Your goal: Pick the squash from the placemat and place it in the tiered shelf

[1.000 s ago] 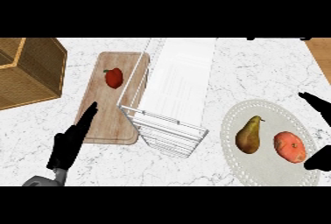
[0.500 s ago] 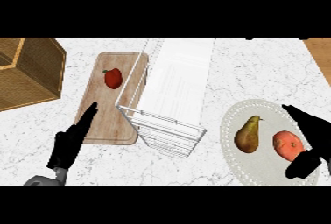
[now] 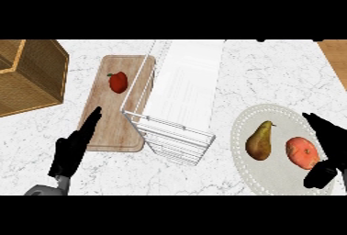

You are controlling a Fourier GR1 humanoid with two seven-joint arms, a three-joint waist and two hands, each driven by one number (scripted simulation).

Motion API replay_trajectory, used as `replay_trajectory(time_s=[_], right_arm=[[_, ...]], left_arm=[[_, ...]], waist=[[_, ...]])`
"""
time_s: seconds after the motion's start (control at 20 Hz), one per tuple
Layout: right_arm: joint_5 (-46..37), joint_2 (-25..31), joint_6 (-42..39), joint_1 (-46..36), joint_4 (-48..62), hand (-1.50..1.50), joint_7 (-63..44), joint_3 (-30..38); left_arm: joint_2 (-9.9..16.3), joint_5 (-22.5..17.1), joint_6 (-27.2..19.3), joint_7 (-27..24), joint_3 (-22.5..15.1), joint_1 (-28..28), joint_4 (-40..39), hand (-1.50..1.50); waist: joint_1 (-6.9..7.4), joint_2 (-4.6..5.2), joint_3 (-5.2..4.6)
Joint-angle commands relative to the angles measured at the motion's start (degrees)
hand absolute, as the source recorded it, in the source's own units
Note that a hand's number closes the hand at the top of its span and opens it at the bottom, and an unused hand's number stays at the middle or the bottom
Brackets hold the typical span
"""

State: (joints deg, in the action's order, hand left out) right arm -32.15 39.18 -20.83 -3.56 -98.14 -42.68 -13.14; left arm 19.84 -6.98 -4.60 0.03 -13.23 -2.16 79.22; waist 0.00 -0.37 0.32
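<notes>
Right hand [image 3: 332, 142] at the view's right edge, open, long fingers nearly straight and slanting up and to the left, thumb set apart below them. Holds nothing. Hangs over the right rim of the round white placemat [image 3: 271, 179].

Just left of that hand, an orange-red round fruit [image 3: 302, 152], lying in the gap between fingers and thumb; cannot tell whether touched. Further left of the fruit, and apart from the hand, a pear [image 3: 259, 142]: pear-shaped, brown-green, stem end pointing up, lying on the placemat.

Well to the left of the right hand, the white wire tiered shelf [image 3: 177, 119], standing on the marble counter [image 3: 271, 69].

Left hand [image 3: 68, 153] at the lower left, open, fingers straight and pressed together, tips pointing up and right. Overlaps the lower left edge of a wooden cutting board [image 3: 115, 124]. Far beyond its fingertips, on the board, a red pepper [image 3: 118, 82]. Up and to the left of this hand, a wicker basket [image 3: 30, 78].
</notes>
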Motion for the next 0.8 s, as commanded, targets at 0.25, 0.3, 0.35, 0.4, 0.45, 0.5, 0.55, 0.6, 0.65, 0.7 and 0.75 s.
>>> replay_trajectory(time_s=[0.25, 0.3, 0.35, 0.4, 0.45, 0.5, 0.55, 0.6, 0.65, 0.7, 0.75], right_arm=[[-6.4, -2.7, -2.0, 1.4, 4.2, -1.5, 5.7, 1.6], [-6.1, -2.1, -2.6, -1.4, 7.9, -1.5, 7.0, 3.1], [-8.7, -5.9, -1.9, -1.5, 7.1, -1.5, 3.8, 0.9], [-9.5, -5.0, -0.5, 2.4, 5.4, -1.5, 5.6, 1.3], [-10.3, -7.6, -1.3, -4.0, 10.0, -1.5, 4.0, 0.5], [-11.3, -8.6, -1.3, -4.4, 10.8, -1.5, 4.3, 0.3], [-10.1, -5.7, -1.8, -3.7, 12.7, -1.5, 8.5, 3.6], [-10.4, -5.1, -2.6, -2.0, 10.3, -1.5, 8.9, 4.3], [-14.1, -8.4, 2.1, 2.3, 8.9, -1.5, 7.5, 0.1], [-11.0, -5.2, -3.6, -0.5, 9.2, -1.5, 9.6, 5.2], [-12.7, -6.3, -1.6, 0.8, 9.4, -1.5, 10.1, 3.6]], left_arm=[[-3.0, 3.3, 1.3, 0.4, 2.0, -0.7, -3.3, 0.0], [-1.8, 2.0, 3.2, 1.2, 3.2, -1.0, -3.7, 0.0], [-2.6, 2.6, 1.8, 5.0, 2.4, 0.2, 2.7, 0.0], [-4.2, 4.6, 1.1, 2.2, 2.1, -1.6, -2.6, 0.0], [-3.5, 4.4, 2.0, 4.5, 1.8, -1.5, -1.3, 0.0], [-1.8, 2.2, 4.5, 4.8, 4.2, -0.8, 0.3, 0.0], [-1.7, 3.8, 3.7, 6.2, 3.6, 0.0, 1.4, 0.0], [-4.9, 5.3, 2.3, 2.8, 2.0, 2.2, 1.3, 0.0], [-3.0, 4.7, 2.8, 4.6, 3.4, 2.4, 2.8, 0.0], [-3.5, 4.4, 4.5, 2.7, 4.9, 0.7, -0.5, 0.0], [-5.9, 6.6, 2.7, 2.6, 3.9, -3.8, -5.3, 0.0]], waist=[[-0.12, 0.36, -0.32], [0.02, 0.4, -0.32], [0.16, 0.35, -0.31], [-0.17, 0.36, -0.32], [0.2, 0.41, -0.32], [0.25, 0.39, -0.32], [0.18, 0.38, -0.31], [0.06, 0.35, -0.32], [0.02, 0.32, -0.31], [-0.04, 0.35, -0.33], [-0.24, 0.39, -0.33]])
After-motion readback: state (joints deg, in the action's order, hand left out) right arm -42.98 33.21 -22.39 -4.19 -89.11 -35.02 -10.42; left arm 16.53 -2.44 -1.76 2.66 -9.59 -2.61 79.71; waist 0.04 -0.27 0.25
